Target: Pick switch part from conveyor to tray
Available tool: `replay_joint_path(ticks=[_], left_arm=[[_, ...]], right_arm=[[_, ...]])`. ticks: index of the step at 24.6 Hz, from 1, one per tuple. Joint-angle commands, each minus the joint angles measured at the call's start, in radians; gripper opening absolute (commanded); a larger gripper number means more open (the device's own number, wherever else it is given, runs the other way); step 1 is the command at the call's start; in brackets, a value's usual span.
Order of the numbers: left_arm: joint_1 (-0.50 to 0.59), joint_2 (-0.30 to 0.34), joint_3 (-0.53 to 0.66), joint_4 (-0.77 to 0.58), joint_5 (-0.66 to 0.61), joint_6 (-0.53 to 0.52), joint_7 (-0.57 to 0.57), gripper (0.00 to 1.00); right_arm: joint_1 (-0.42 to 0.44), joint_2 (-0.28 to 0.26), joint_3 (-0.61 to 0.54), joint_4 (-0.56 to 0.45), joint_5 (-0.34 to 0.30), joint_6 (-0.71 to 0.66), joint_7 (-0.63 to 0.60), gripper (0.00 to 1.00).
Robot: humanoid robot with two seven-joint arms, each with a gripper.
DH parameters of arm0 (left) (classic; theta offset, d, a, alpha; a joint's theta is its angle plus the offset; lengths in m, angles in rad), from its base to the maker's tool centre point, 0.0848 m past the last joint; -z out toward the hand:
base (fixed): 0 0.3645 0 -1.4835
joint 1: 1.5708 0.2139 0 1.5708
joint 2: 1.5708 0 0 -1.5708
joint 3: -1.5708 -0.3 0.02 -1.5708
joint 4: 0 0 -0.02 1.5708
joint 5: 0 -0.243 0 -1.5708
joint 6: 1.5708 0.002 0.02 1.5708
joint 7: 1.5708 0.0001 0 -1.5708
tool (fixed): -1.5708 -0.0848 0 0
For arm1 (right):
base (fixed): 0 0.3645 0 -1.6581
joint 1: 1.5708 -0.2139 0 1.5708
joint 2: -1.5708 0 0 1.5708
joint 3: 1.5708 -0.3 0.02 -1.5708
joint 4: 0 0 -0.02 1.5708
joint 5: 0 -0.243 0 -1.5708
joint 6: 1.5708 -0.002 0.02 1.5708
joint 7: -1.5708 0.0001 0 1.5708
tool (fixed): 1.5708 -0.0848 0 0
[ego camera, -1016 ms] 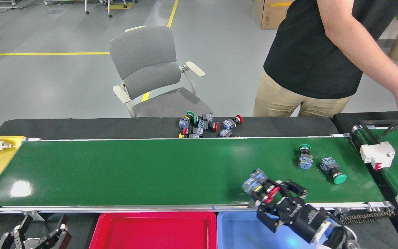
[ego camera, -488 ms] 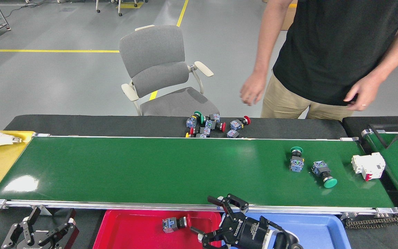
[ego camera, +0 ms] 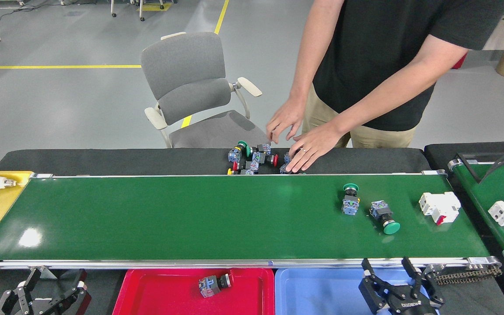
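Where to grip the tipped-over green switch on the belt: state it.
Grip the green-capped switch across its blue-grey body, fingers either side, coming straight down. It lies on its side on the conveyor, cap pointing toward the robot; the round cap would likely slip.

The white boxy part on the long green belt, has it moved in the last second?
Yes. The white boxy switch part has travelled leftward along the dark-green conveyor belt, away from the roller chain at its right end.
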Motion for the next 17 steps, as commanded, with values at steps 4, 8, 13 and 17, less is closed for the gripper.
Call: replay_joint_path(ticks=[4, 8, 13, 17], left_arm=[[-0.006, 0.006, 0.006, -0.011, 0.002, 0.002, 0.008, 1.0], [-0.009, 0.006, 0.003, -0.006, 0.0, 0.002, 0.008, 1.0], [-0.021, 0.006, -0.002, -0.004, -0.001, 0.002, 0.003, 1.0], [-0.023, 0.006, -0.003, -0.004, -0.003, 0.003, 0.002, 1.0]], right_arm=[[-0.093, -0.036, 0.033, 0.056, 0.04, 0.024, -0.005, 0.99], [-0.196, -0.031, 0.113, 0.173, 0.112, 0.08, -0.004, 0.99], [-0.325, -0.039, 0.24, 0.328, 0.112, 0.188, 0.007, 0.85], [-0.354, -0.073, 0.263, 0.355, 0.109, 0.185, 0.015, 0.25]])
